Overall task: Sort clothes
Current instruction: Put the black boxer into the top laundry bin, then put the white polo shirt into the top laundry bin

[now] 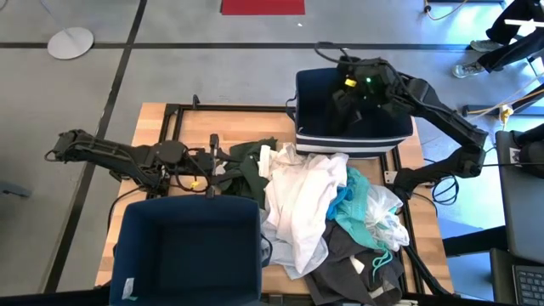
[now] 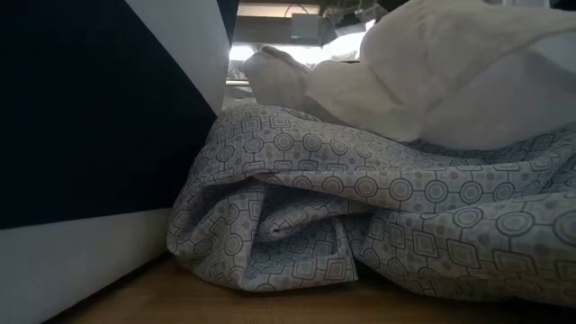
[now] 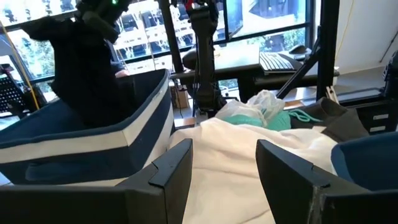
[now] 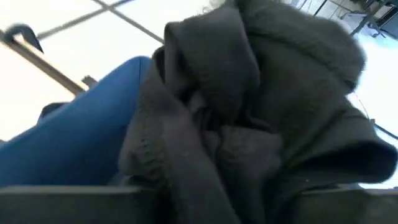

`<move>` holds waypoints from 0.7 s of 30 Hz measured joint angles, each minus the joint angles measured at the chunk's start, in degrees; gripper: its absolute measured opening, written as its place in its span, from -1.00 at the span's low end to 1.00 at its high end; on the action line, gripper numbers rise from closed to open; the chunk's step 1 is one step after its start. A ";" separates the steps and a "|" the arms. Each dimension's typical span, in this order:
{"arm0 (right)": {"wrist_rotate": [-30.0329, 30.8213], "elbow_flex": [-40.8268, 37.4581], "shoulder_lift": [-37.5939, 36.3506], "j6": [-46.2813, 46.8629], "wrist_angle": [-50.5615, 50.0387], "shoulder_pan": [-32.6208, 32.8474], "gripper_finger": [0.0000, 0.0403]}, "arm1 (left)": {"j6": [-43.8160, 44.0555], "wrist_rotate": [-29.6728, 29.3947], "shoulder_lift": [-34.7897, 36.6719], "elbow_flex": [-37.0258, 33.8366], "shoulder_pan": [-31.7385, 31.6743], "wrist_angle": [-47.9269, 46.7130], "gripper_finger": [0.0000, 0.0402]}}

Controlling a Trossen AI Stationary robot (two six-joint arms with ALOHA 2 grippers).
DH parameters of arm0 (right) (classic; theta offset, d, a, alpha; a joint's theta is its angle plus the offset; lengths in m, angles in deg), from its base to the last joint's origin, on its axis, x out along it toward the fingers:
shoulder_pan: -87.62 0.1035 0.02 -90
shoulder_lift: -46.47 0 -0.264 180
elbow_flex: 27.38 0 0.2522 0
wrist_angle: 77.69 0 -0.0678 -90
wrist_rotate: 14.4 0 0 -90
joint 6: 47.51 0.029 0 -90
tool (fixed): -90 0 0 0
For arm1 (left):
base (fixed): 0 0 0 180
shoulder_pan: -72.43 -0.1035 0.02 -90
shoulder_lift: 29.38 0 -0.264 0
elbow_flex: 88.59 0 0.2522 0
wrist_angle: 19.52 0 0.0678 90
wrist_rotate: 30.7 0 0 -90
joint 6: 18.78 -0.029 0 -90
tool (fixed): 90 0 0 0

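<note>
The clothes lie heaped on the table's middle and right: a white garment point(image 1: 297, 200), a teal one point(image 1: 353, 204), a dark grey one point(image 1: 348, 268) and a dark olive green one point(image 1: 246, 161). My right gripper point(image 1: 347, 95) is above the far navy bin point(image 1: 353, 143), opening on a black garment point(image 3: 87, 74). My left gripper point(image 1: 212, 163) is high over the table beside the olive green garment. Its fingers are open point(image 3: 224, 155), pointing at the white garment point(image 3: 236, 143) and touching nothing that I can see. My right gripper is letting go of the black garment from above, fingers slanting down. The bunched folds point(image 4: 205, 180) fill its wrist view and hide which part it has. The garment hangs slack below the gripper point(image 3: 99, 9), and its lower end goes down behind the bin's wall point(image 3: 93, 143).
A second navy bin point(image 1: 187, 204) stands at the table's near left corner, close to my left arm. In the low view a grey patterned cloth point(image 2: 378, 216) lies against that bin's wall point(image 2: 90, 108), with white cloth on top. Bare wood point(image 1: 161, 127) shows at the far left.
</note>
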 joint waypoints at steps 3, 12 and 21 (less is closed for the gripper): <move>0.07 -0.02 -0.01 -0.10 -0.89 0.00 -0.08 | -0.19 0.02 -0.12 0.00 0.00 -0.62 -0.17; -0.21 -0.02 -4.32 -3.22 1.33 0.28 0.23 | 2.08 0.02 -0.09 0.00 0.00 -1.90 -0.17; -1.52 0.48 -10.84 -5.94 4.56 7.43 0.23 | 2.85 0.02 -0.09 0.00 0.00 -3.98 -0.17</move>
